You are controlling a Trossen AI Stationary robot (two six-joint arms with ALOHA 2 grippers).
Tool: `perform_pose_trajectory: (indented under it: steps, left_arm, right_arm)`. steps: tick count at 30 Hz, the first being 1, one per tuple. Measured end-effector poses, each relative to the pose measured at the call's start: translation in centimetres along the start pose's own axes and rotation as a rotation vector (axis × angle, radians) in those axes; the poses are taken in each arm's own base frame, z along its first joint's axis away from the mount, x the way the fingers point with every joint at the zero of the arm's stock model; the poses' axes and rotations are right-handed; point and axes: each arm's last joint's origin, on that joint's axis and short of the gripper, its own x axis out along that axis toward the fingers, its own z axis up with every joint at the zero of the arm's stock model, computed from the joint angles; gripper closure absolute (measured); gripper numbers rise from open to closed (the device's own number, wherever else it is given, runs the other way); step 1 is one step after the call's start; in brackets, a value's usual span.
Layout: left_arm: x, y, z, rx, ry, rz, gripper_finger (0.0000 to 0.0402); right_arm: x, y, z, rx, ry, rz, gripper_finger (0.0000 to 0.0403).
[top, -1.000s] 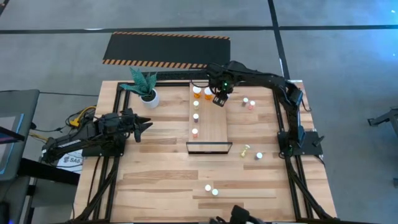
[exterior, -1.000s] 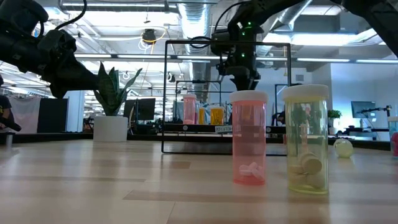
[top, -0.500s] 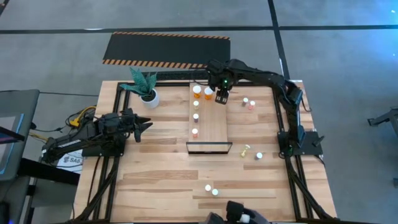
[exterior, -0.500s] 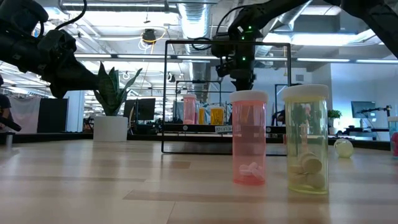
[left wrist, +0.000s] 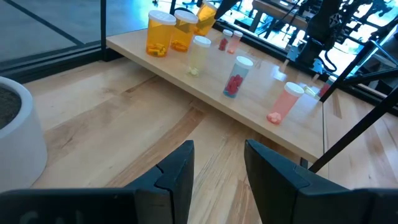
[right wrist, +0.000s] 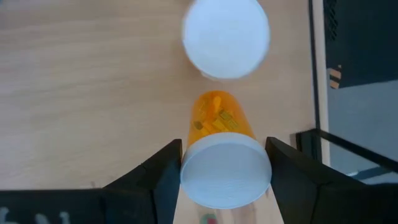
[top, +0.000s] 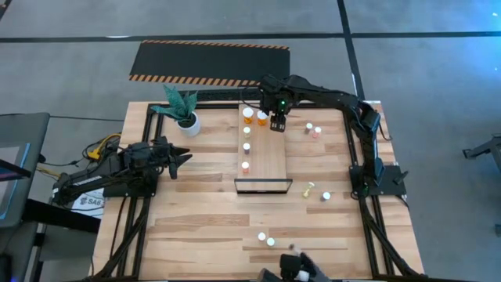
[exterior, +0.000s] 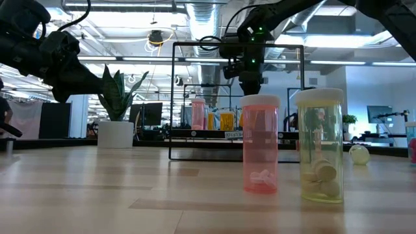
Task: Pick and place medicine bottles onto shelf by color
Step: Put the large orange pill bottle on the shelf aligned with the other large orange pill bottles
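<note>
My right gripper (top: 275, 123) hangs over the far end of the pale wood shelf (top: 266, 160), shut on an orange white-capped bottle (right wrist: 219, 121). Two more orange bottles (top: 248, 116) (top: 262, 117) stand on that end. The cap of one of them (right wrist: 227, 37) shows just beyond the held bottle. A yellowish bottle (left wrist: 199, 53), a reddish one (left wrist: 235, 76) and a pink one (left wrist: 281, 106) stand in a row along the shelf. My left gripper (top: 185, 157) waits open at the table's left. My right gripper pinches the orange bottle's white cap (right wrist: 225, 171) between its two fingers (right wrist: 166, 171), one on each side. The fingers come from above, pointing down. The bottle hangs below them, tilted (left wrist: 205, 15). Whether its base touches the shelf I cannot tell.
Two small bottles (top: 312, 128) stand right of the shelf. Two more (top: 317, 192) are near its dark-framed near end (top: 264, 186); one of them lies on its side. A pink bottle (exterior: 260, 143) and a yellowish one (exterior: 320, 143) stand near the table's near edge. A potted plant (top: 184, 110) stands at the far left.
My right gripper has moved a little to the left over the shelf's far end, still shut on the orange bottle.
</note>
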Motion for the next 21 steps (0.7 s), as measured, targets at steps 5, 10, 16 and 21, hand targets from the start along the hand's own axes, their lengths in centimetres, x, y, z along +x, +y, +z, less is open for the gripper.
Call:
perform_pose_trajectory:
  steps: [5,10,16,21]
  left_arm:
    - [0.0,0.0,0.0,0.000,0.000,0.000,0.0274]
    - [0.0,0.0,0.0,0.000,0.000,0.000,0.0274]
    - [0.0,0.0,0.0,0.000,0.000,0.000,0.0274]
    - [0.0,0.0,0.0,0.000,0.000,0.000,0.0274]
  right_arm:
    - [0.3,0.1,-0.1,0.000,-0.002,0.003,0.0174]
    - [0.4,0.1,-0.2,0.014,0.010,0.005,0.0173]
    - [0.4,0.1,-0.2,0.007,0.010,0.005,0.0173]
    - [1.3,0.2,-0.4,0.012,0.018,0.008,0.0173]
